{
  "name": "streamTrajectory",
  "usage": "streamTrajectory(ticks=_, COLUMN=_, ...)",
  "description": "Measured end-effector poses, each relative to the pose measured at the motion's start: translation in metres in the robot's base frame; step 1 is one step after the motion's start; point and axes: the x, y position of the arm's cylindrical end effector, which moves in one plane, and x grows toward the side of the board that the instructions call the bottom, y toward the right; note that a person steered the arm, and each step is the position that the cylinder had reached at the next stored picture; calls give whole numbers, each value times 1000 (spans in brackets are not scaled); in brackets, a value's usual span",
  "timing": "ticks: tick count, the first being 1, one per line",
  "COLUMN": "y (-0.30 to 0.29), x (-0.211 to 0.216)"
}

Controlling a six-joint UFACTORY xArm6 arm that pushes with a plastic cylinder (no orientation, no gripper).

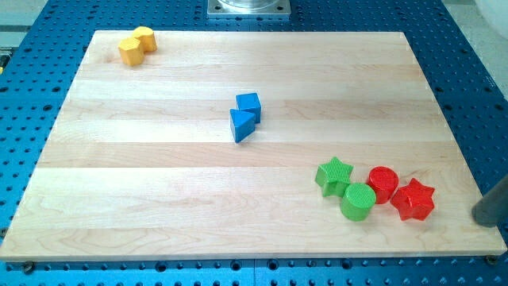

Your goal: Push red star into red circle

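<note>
Wood, pale and smooth, makes the table [159, 183], a wide board of long planks. It sits on a blue metal plate [40, 48] full of little round holes. At the view's top, a grey metal base [248, 7] pokes in at the middle.

The red star [413, 199] is near the view's bottom right corner of the table. It touches the red circle [383, 183], which sits just to its left. The green circle [358, 200] is right beside the red circle, on the left, and looks like it touches it. The green star [334, 175] sits just above and left of the green circle, touching it.

Near the middle of the table are two blue blocks pressed together: a blue cube [248, 106] and a blue triangle [242, 125] just below it.

Far off at the top left corner, a yellow circle [144, 38] and a yellow hexagon [131, 52] sit side by side, touching.

My tip [486, 221] is a dark rod at the view's right edge, just inside the table's side. It is to the right of the red star, not touching it. There is no claw on this arm, so nothing is being held.
</note>
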Motion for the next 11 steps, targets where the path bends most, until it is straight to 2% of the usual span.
streamTrajectory(ticks=4, y=-75, x=-36)
streamTrajectory(ticks=5, y=-70, x=-33)
streamTrajectory(ticks=6, y=-26, x=-12)
streamTrajectory(ticks=7, y=-52, x=0)
streamTrajectory(ticks=9, y=-101, x=-4)
streamTrajectory(ticks=11, y=-134, x=-35)
